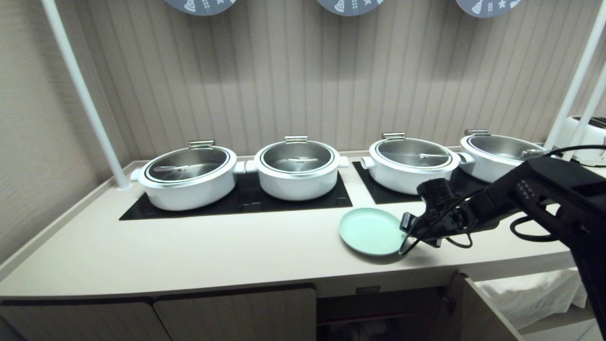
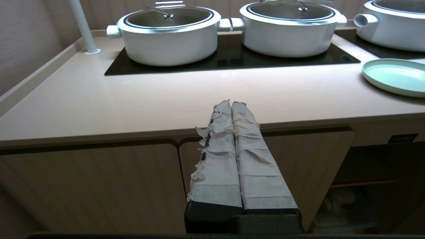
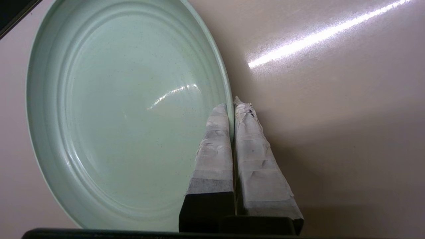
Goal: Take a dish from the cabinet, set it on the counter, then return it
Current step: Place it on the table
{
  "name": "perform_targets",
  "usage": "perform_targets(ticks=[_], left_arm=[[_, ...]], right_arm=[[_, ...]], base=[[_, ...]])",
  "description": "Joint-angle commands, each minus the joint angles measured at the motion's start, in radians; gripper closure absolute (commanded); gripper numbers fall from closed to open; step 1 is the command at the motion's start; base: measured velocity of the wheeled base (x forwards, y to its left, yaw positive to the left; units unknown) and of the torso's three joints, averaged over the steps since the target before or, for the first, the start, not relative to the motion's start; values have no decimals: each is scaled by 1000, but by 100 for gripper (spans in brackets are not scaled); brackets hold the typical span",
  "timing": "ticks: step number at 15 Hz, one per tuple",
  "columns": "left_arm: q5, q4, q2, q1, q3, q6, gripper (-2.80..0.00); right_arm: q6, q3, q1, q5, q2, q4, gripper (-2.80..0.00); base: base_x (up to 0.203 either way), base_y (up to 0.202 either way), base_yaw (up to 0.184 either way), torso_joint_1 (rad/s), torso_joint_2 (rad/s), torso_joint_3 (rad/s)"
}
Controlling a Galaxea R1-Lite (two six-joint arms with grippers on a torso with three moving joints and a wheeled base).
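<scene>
Taped fingers (image 3: 229,139) of my right pincer (image 1: 406,226) pinch the mint-green dish (image 1: 370,230) rim on the counter (image 1: 189,251); next comes letting go of it.

Dish (image 1: 370,230): mint green, plain. Counter (image 1: 189,251): cream-beige w/ black glass panels (image 1: 236,201). Pots (image 1: 189,177): white, steel-grey lids. Wall (image 1: 284,71): beige, vert. ribbed. Right hand (image 3: 232,103): black, white-taped fingers.
</scene>
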Motion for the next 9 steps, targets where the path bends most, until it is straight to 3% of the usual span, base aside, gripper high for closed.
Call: perform_targets(ticks=[1, 9], left_arm=[[0, 0, 0, 1, 0, 0, 0], [0, 0, 0, 0, 0, 0, 0]], right_arm=[[3, -10, 1, -3, 3, 0, 0], [3, -16, 2, -6, 3, 2, 0]], base=[[0, 0, 0, 0, 0, 0], [0, 0, 0, 0, 0, 0]])
